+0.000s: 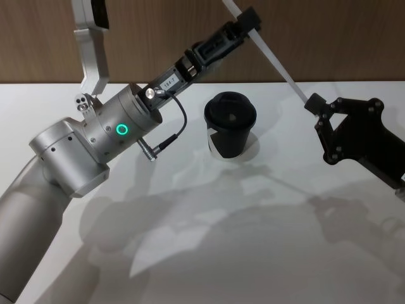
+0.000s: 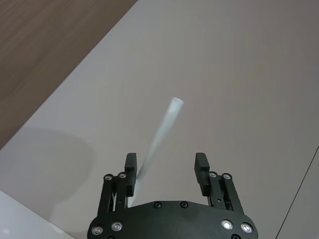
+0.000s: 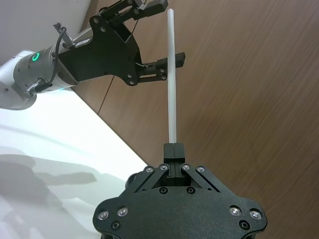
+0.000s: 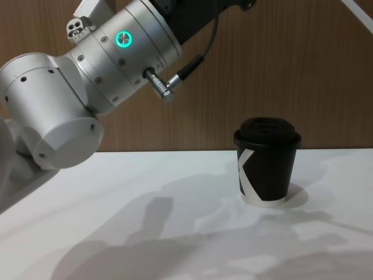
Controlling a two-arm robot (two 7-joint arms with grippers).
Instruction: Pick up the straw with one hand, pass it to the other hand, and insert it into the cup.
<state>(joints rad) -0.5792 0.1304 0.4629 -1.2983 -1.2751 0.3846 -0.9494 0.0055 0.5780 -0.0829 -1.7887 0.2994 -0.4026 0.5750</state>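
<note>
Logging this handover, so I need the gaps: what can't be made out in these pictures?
- Top end of the straw: head view, cut off by the upper edge.
- Whether the left gripper fingers touch the straw: left wrist view, straw blurred there.
- Lid opening of the cup: head view, too small.

White straw (image 1: 278,62) aslant between spread fingers of left end effector (image 1: 249,20); lidded black cup (image 1: 230,125) upright nearby.
</note>
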